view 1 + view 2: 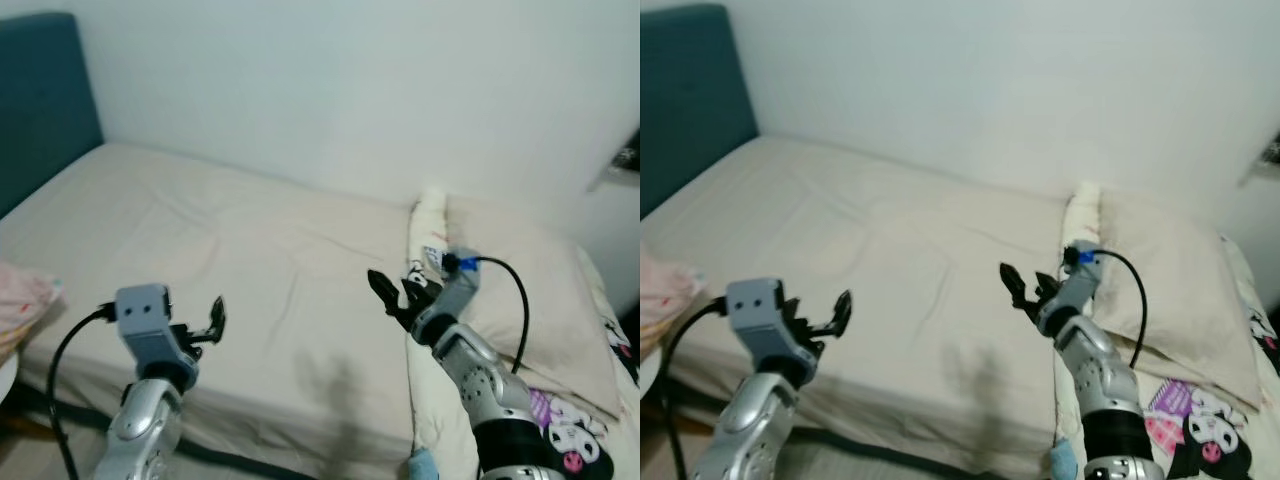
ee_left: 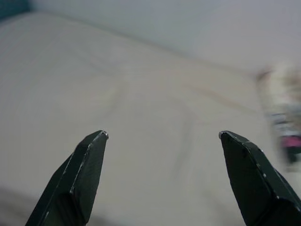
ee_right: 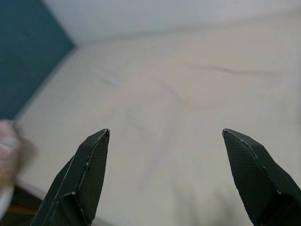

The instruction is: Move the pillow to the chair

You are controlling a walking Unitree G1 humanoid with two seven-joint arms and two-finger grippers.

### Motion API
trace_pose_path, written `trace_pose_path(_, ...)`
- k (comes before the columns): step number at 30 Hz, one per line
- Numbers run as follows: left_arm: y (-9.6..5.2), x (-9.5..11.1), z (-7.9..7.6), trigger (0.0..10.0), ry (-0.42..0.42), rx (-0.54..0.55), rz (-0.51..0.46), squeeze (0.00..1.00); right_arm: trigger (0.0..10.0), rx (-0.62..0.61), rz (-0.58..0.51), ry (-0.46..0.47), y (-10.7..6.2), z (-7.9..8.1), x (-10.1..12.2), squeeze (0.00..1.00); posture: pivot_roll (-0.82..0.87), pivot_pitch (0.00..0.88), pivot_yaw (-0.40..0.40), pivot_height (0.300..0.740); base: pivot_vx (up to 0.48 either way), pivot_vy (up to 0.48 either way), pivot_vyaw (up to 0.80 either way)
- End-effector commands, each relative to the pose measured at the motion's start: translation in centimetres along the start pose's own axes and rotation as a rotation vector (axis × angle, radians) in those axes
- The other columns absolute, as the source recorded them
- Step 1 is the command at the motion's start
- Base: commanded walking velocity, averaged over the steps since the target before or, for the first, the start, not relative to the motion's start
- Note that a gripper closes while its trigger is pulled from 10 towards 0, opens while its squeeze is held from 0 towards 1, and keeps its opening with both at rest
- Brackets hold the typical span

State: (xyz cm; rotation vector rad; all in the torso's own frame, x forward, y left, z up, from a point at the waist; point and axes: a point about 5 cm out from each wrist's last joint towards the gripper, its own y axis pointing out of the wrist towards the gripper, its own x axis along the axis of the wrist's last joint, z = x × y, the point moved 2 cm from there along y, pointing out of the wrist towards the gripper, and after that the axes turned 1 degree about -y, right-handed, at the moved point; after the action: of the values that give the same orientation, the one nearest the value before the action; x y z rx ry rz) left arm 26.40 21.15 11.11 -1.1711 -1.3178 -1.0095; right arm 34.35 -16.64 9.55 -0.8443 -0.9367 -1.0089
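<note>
A cream pillow lies flat at the right end of the bed, against the white wall. My right gripper is raised just left of the pillow's near corner; it is open and empty, and its fingers point left over the sheet. In the right wrist view the gripper faces bare sheet. My left gripper hovers open over the bed's front edge, well left of the pillow. In the left wrist view that gripper is spread wide, with the blurred pillow end far off.
The bed's beige sheet spreads between the arms. A teal headboard stands at the far left. A cartoon-printed blanket lies under the pillow at the near right. Pink fabric sits at the left edge.
</note>
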Motion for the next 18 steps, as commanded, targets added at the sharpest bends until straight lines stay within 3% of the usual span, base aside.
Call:
trace_pose_path(1, -0.3, -0.9, 0.9, 10.0, 0.025, 0.037, 0.026, 0.0, 10.0, -0.044, 0.028, -0.025, -0.6, -1.2, -0.8, 0.0, 0.01, 0.0, -0.1, 0.74, 0.0, 0.0, -0.77)
trace_pose_path(2, -0.7, -2.0, 2.4, 10.0, 0.071, 0.066, 0.065, 0.0, 10.0, -0.054, 0.051, -0.047, -1.2, -1.5, -1.7, 0.0, 0.01, 0.0, -0.093, 0.74, 0.0, 0.0, -0.77)
trace_pose_path(5, -1.1, -3.1, 3.7, 10.0, 0.111, 0.088, 0.103, 0.0, 10.0, -0.075, 0.086, -0.06, -2.2, -2.1, -3.1, 0.0, 0.01, 0.0, -0.081, 0.74, 0.0, 0.0, -0.77)
trace_pose_path(7, -1.7, -4.3, 5.5, 10.0, 0.154, 0.113, 0.147, 0.0, 10.0, -0.111, 0.144, -0.088, -3.9, -3.1, -5.3, 0.0, 0.0, 0.0, -0.062, 0.74, 0.0, 0.0, -0.77)
trace_pose_path(9, -1.9, -5.1, 6.2, 10.0, 0.172, 0.128, 0.168, 0.0, 10.0, -0.152, 0.179, -0.105, -4.9, -4.3, -6.5, 0.0, 0.0, 0.0, -0.057, 0.74, 0.0, 0.0, -0.77)
trace_pose_path(14, -1.7, -5.8, 6.4, 10.0, 0.193, 0.132, 0.187, 0.0, 10.0, -0.18, 0.185, -0.125, -5.0, -5.2, -6.6, 0.0, 0.0, 0.0, -0.067, 0.74, 0.0, 0.0, -0.77)
trace_pose_path(17, -1.3, -5.9, 6.3, 10.0, 0.196, 0.134, 0.181, 0.0, 10.0, -0.183, 0.177, -0.152, -4.3, -5.3, -6.2, 0.0, -0.01, 0.0, -0.076, 0.74, 0.0, 0.0, -0.77)
trace_pose_path(18, -1.1, -6.1, 6.1, 10.0, 0.179, 0.146, 0.171, 0.0, 10.0, -0.172, 0.141, -0.173, -3.4, -5.2, -4.8, 0.0, -0.03, 0.0, -0.075, 0.74, 0.0, 0.0, -0.77)
